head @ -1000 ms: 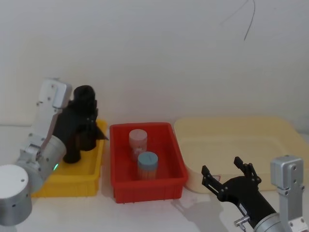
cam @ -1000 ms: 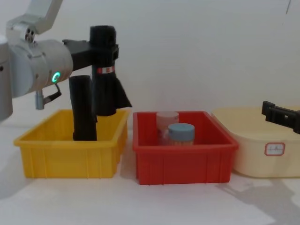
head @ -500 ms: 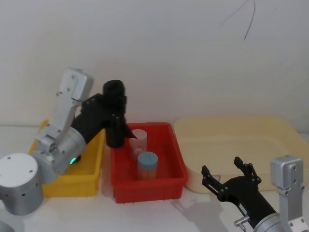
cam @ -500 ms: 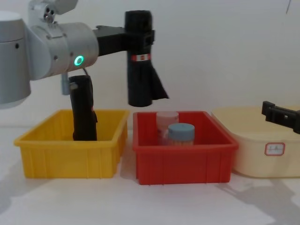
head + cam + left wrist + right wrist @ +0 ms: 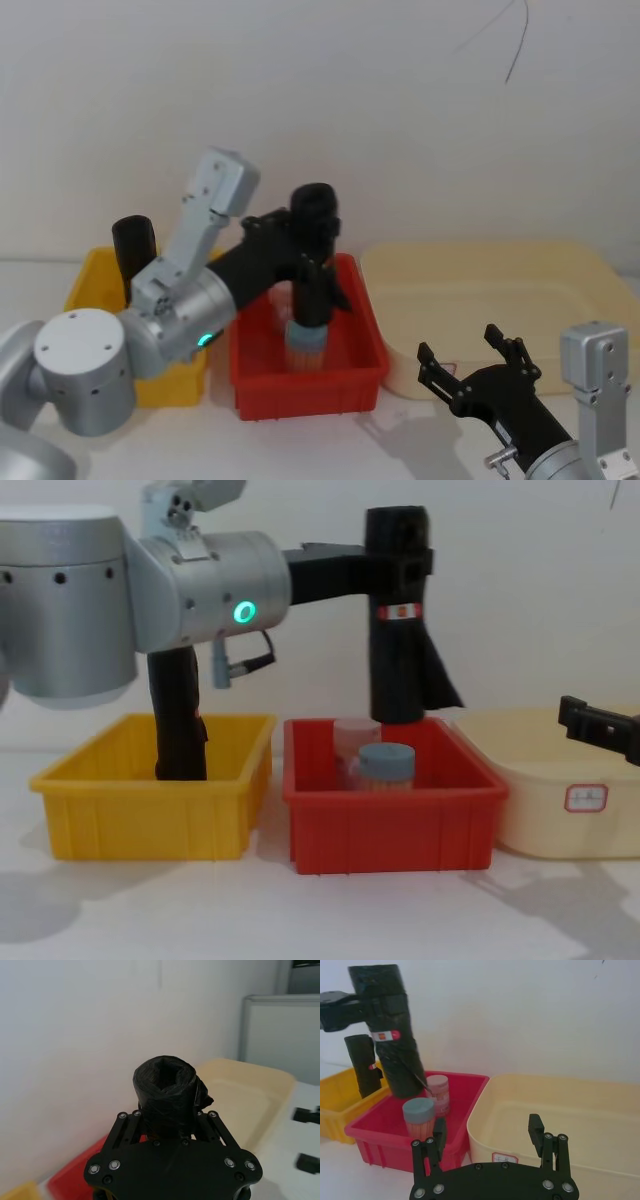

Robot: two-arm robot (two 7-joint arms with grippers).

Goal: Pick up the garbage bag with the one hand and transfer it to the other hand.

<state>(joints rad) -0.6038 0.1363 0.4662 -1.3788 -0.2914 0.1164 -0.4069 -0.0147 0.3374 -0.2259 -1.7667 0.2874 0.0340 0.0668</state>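
Black and upright, the garbage bag (image 5: 398, 650) hangs with its long axis vertical over the red bin (image 5: 390, 825), flap low on its right. We see our left gripper (image 5: 402, 562) clamped near its top. Our right gripper (image 5: 487, 1127) hovers, fingers apart, before the cream tray (image 5: 580, 1105).

The garbage bag (image 5: 398, 670) is wrinkled, matt black plastic film; the red bin (image 5: 390, 825), smooth glossy moulded plastic.

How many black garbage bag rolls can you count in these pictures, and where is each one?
2. One garbage bag roll is held upright in the left gripper over the red bin; the second roll stands in the yellow bin. None seems hidden.
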